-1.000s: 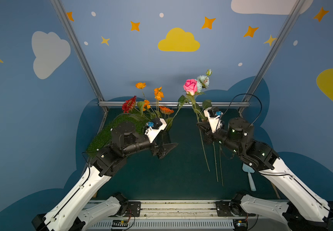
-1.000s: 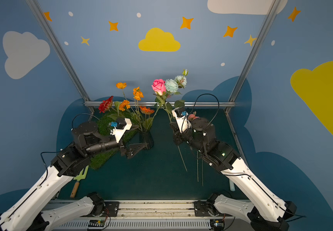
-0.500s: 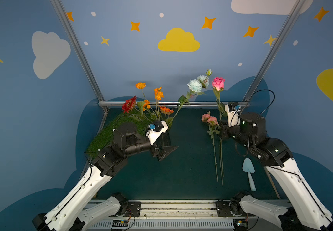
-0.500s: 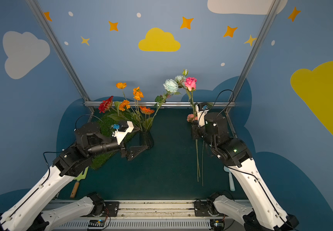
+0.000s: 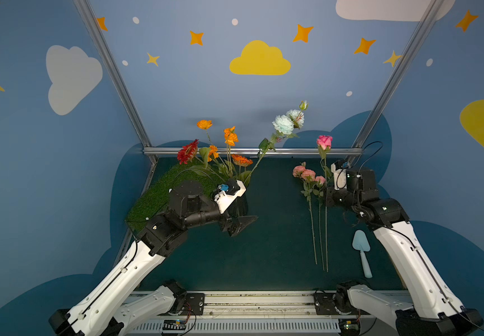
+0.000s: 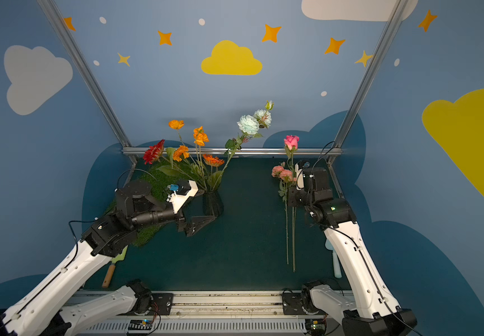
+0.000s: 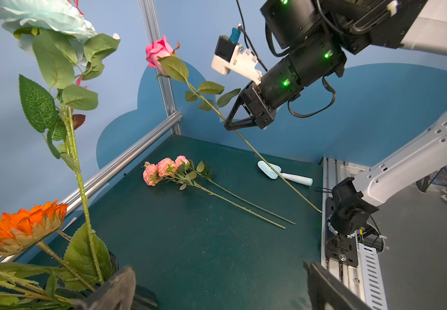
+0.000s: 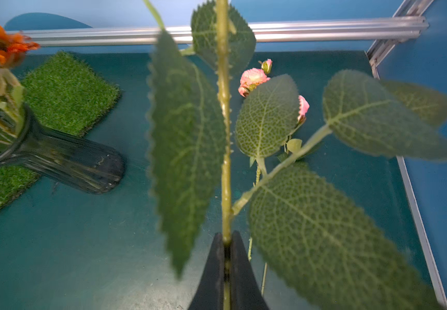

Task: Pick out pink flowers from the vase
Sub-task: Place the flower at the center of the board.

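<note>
1. Right gripper (image 7: 230,124) is clamping the stem of the hot-pink rose (image 5: 324,141), with its jaws pinched tight on it just below the leaves.
2. Compared with half a second ago, the rose's bloom is sitting lower and slightly nearer the right wall in both top views. A second ago it was standing next to the white-bluish blooms (image 5: 283,124).
3. The right arm is reaching over the rear right part of the dark green table (image 5: 264,250) and holding the rose tilted. The stem is slanting down toward the table's front edge.
4. The left arm is keeping the pose it had a second ago. The left gripper (image 6: 203,225) is hanging empty, jaws spread wide, just beside the vase (image 6: 212,203).
5. The vase is standing at the edge of the grass mat (image 5: 159,197). It is holding the orange flowers (image 5: 230,135), a red flower (image 5: 188,151) and the white-bluish blooms.
6. Peach-pink blooms (image 7: 163,167) on two long stems are lying flat on the table below the held rose. A pale blue trowel (image 5: 361,244) is lying near them.
</note>
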You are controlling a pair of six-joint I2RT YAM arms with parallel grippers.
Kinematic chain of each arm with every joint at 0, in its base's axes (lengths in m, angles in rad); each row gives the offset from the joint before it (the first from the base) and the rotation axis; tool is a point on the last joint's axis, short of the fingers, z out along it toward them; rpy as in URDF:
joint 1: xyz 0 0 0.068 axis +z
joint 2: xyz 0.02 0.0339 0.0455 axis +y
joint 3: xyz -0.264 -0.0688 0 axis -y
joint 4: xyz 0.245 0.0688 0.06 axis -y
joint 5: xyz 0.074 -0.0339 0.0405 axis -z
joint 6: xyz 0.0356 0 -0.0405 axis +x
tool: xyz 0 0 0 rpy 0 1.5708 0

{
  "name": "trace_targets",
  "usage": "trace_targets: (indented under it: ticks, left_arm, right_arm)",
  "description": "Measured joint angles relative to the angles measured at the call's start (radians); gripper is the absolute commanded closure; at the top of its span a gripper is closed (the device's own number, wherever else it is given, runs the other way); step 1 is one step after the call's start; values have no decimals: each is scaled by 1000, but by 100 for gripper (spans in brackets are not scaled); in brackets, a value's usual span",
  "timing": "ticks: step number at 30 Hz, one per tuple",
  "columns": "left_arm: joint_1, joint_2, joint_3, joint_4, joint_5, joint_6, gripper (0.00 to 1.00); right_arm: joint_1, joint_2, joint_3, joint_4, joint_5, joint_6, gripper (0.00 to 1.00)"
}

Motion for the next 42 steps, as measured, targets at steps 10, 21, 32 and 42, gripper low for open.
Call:
trace_targets:
  ticks: [10,21,32,42]
  left_arm:
    - [0,0,-4,0,-3,3,0]
    - [0,0,-23,-1,-12,11,0]
    - [0,-4,-23,-19,-31,27,0]
    - [0,-23,-24,-47,-52,36,0]
  right_arm:
    - [-30,70,-43,53,18,-26,100]
    - [-30,251,-53,137,1,-4,100]
    - [-1,459,-23,172,-30,70,100]
    - [24,621,37,169,-41,77,100]
